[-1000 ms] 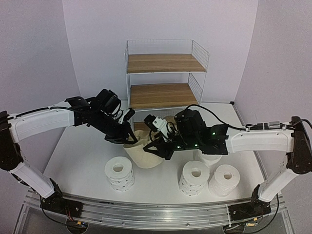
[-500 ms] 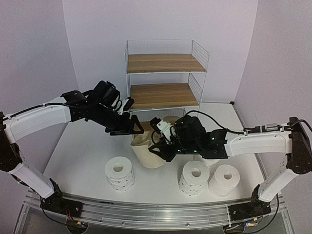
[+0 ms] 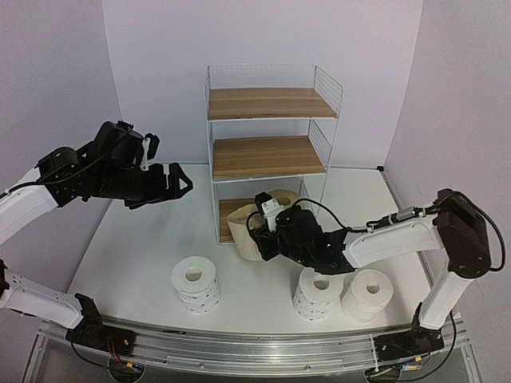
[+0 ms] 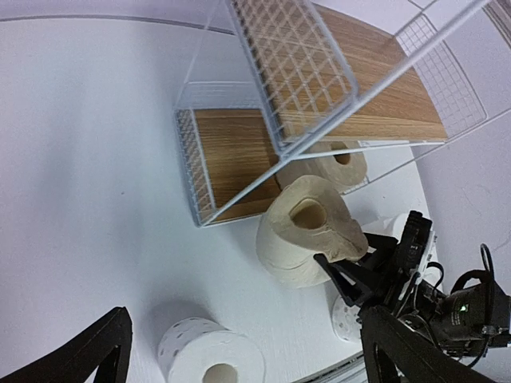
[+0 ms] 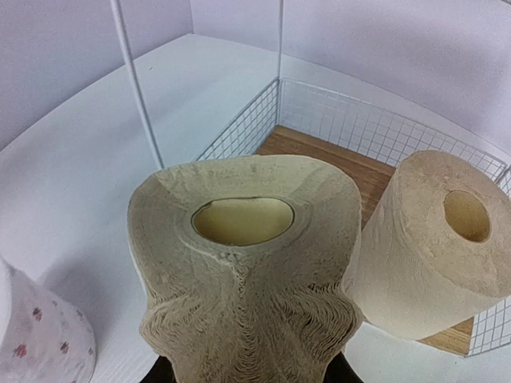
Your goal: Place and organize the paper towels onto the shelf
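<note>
The beige roll [image 3: 248,239] stood upright, hollow core facing up, pinched by the right hand [image 3: 261,236] at its 3 o'clock. The left hand [image 3: 177,185] hung spread.

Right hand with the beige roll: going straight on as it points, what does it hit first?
Probably the bottom tier of the shelf: the held roll heads over the bare board toward the corner mesh, passing close beside the second beige roll. Depth is unclear.
</note>
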`<state>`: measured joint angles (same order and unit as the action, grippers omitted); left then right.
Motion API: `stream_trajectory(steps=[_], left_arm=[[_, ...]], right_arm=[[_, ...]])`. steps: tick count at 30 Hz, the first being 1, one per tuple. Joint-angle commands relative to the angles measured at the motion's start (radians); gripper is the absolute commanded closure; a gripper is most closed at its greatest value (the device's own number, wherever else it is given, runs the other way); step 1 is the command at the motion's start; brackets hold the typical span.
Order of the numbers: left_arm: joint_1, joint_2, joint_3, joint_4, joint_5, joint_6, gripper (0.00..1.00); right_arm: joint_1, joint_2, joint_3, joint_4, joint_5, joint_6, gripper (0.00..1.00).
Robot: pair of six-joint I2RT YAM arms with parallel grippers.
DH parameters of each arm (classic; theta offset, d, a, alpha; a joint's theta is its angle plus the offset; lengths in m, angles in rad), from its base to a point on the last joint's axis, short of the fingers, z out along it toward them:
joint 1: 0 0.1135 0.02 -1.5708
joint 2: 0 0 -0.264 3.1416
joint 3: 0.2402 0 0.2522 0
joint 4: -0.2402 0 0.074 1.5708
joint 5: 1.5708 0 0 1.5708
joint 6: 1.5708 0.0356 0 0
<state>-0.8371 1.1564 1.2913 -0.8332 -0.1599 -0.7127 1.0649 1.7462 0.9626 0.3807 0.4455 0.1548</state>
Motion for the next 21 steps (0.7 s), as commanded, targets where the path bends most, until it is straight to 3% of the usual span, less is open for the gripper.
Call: stream_trajectory(steps=[1,8,13,21], left_arm=[[-0.003,-0.055,-0.073,-0.103,-0.178,-0.12,0.0],[-0.002,-0.13,-0.145,-0.145,-0.211,-0.182,0.0],[-0.002,-0.165,-0.145,-0.164,-0.213,-0.186,0.0],[-0.002,-0.182,-0.143,-0.175,-0.203,-0.194,0.0]], right_arm=[[-0.001,0.095,0.094,0.256,0.161,-0.024,1.0],[0.0,0.237,0.184,0.406,0.253,-0.083,1.0],[0.0,0.323,0.25,0.444,0.294,-0.078,0.93],[0.0,0.425,0.32,0.486,0.366,-0.101,0.93]])
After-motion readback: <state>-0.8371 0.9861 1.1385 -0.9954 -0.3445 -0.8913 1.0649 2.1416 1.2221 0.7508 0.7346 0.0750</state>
